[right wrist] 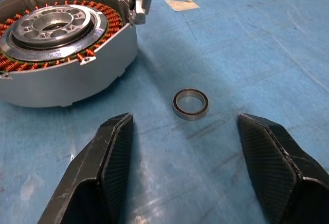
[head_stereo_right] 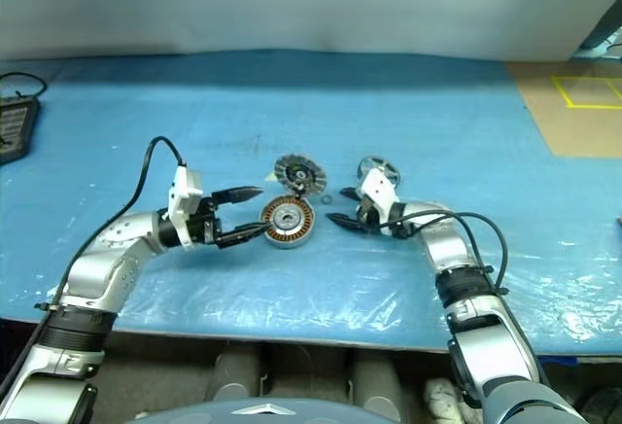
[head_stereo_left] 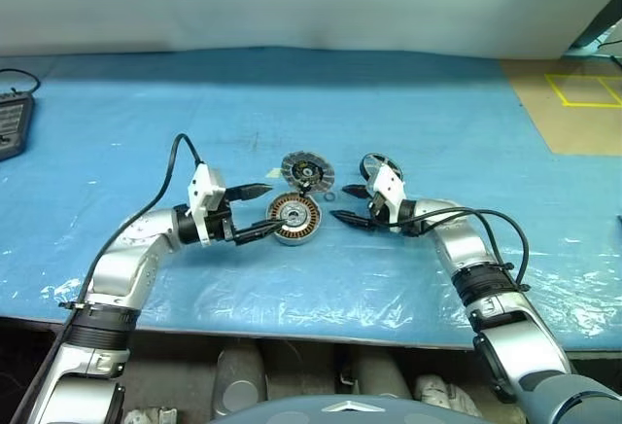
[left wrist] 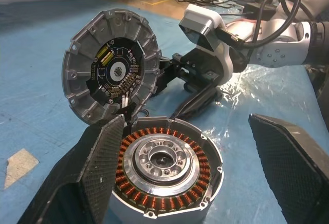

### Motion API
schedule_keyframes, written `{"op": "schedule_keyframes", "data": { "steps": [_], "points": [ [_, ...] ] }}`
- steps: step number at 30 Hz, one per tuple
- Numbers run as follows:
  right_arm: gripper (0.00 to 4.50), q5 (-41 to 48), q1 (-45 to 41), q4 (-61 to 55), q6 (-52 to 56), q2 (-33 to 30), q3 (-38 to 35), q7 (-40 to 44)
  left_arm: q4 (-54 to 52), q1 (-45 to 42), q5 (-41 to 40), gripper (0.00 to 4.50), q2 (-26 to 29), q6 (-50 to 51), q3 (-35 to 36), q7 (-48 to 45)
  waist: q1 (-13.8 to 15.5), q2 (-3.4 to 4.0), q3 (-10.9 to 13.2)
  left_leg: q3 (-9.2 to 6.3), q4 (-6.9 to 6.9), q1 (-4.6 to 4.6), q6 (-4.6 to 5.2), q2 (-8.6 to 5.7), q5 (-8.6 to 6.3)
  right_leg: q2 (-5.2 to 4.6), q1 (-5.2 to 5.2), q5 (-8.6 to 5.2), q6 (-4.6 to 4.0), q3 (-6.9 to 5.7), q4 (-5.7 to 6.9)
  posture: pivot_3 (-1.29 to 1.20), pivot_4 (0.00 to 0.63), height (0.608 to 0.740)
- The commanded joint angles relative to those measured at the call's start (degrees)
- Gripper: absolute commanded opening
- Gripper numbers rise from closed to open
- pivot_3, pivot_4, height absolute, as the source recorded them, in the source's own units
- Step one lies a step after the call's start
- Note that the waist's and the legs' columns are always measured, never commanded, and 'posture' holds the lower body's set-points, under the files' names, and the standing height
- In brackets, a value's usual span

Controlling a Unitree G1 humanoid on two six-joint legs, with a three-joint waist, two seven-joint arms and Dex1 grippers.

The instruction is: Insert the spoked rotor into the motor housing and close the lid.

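Black jaws apart: left gripper [head_stereo_left: 260, 212] level at motor housing [head_stereo_left: 294, 218].

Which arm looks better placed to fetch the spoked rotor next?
Right, probably. The spoked rotor lies just behind the right end effector, which is open. The left end effector, also open, is above and to the left of the motor housing, well placed to steady it.

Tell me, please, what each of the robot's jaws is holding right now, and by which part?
Nothing: left gripper stands open above and beside the motor housing; right gripper is open.
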Motion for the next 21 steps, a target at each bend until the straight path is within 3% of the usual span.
{"op": "schedule_keyframes", "data": {
  "steps": [1,11,14,20,21],
  "points": [
    [3.32,-1.0,-1.1,0.2,-1.6,0.9,0.7,-0.3,-1.1,0.1,-0.5,4.07,-0.3,-0.6,1.4,0.6,0.0,0.0,0.0,0.0,0.0,0.01,0.0,0.0,0.0,0.0,0.0,0.0,0.0,0.0,0.0,0.0,0.15,0.74],
    [3.32,-3.1,-4.1,6.6,-3.7,2.9,1.0,-1.6,-1.4,1.1,-0.3,4.07,0.4,-0.9,1.1,-0.2,-0.1,0.0,0.0,0.02,0.0,0.04,0.01,0.02,0.0,0.01,0.0,0.0,0.0,0.02,0.02,0.0,0.15,0.74],
    [2.8,-3.7,-4.5,8.1,-4.1,2.9,1.1,-1.8,-1.6,1.8,0.2,4.07,0.3,-1.8,0.9,-0.4,0.0,0.0,0.0,0.02,0.0,0.06,0.01,0.01,-0.01,0.01,0.02,0.0,0.0,0.02,0.04,0.0,0.15,0.74],
    [0.68,-3.3,-3.5,7.1,-4.0,2.3,1.0,-1.1,1.0,2.8,1.9,4.07,0.1,-4.7,0.6,-1.0,0.0,0.0,0.0,0.02,0.0,0.17,0.16,0.02,-0.1,0.0,0.12,0.0,0.0,0.02,0.04,0.0,0.15,0.74],
    [0.57,-3.3,-3.4,6.7,-3.8,2.2,1.0,-1.0,1.5,2.8,2.0,4.07,-0.1,-5.2,0.7,-1.1,0.0,0.0,0.0,0.02,0.0,0.18,0.17,0.02,-0.11,0.0,0.13,0.0,0.0,0.03,0.04,0.0,0.15,0.74]
  ]
}}
